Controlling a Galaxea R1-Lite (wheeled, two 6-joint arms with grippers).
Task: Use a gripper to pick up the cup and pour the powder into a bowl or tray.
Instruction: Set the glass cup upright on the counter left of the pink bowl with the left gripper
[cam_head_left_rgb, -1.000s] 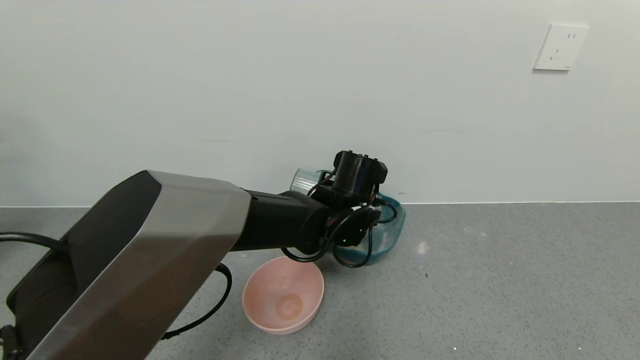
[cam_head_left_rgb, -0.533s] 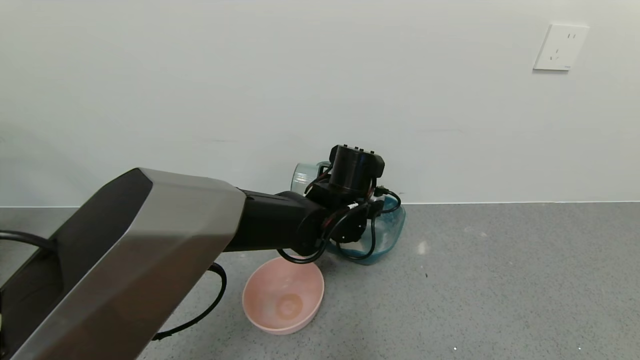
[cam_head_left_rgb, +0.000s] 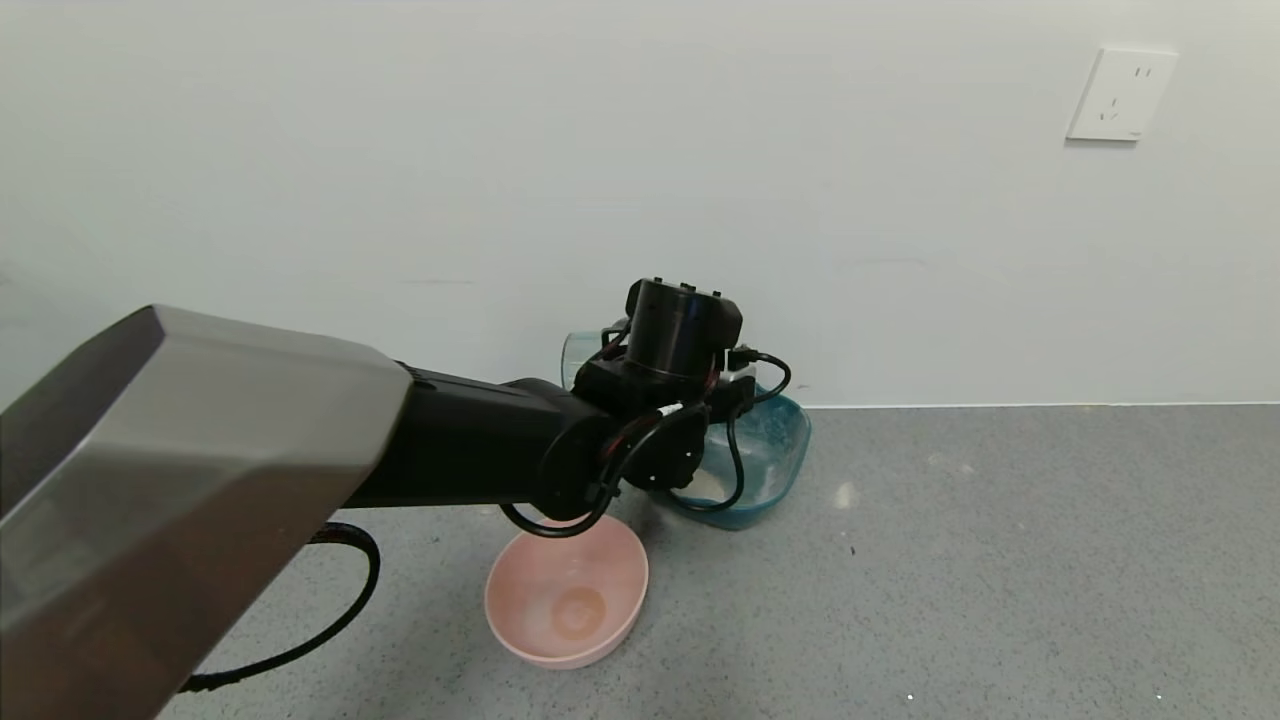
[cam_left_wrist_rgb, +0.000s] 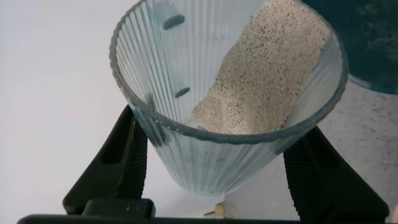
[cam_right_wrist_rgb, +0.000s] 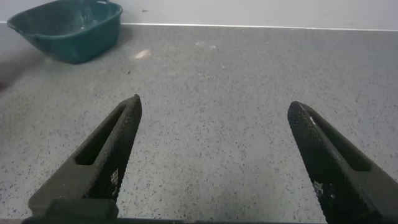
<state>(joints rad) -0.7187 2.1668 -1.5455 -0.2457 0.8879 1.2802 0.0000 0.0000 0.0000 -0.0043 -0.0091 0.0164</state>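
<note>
The left gripper (cam_left_wrist_rgb: 211, 162) is reaching across from the near left toward the far wall, its fingers (cam_left_wrist_rgb: 121, 158) closed tight on the lower sides of the cup (cam_left_wrist_rgb: 227, 93). In the head view the cup (cam_head_left_rgb: 585, 350) is riding above the table (cam_head_left_rgb: 1000, 550), just left of the teal bowl (cam_head_left_rgb: 775, 450) and beyond the pink bowl (cam_head_left_rgb: 565, 590). It is turning back upright, and the powder (cam_left_wrist_rgb: 267, 74) is banking up against the lower side of the rim, with the teal bowl (cam_left_wrist_rgb: 367, 37) just past that rim.

The main risk, as I judge it, is powder landing on the table or in the pink bowl if the lip is not standing over the teal bowl when the slope gives way. A fast tilt could dump the heap at once and puff dust over the rim. The dusty, tapering cup could also slide in the fingers as it is turning.

The right gripper (cam_right_wrist_rgb: 214, 155) is idling low over bare table to the right, its fingers (cam_right_wrist_rgb: 106, 155) spread wide and holding nothing.
</note>
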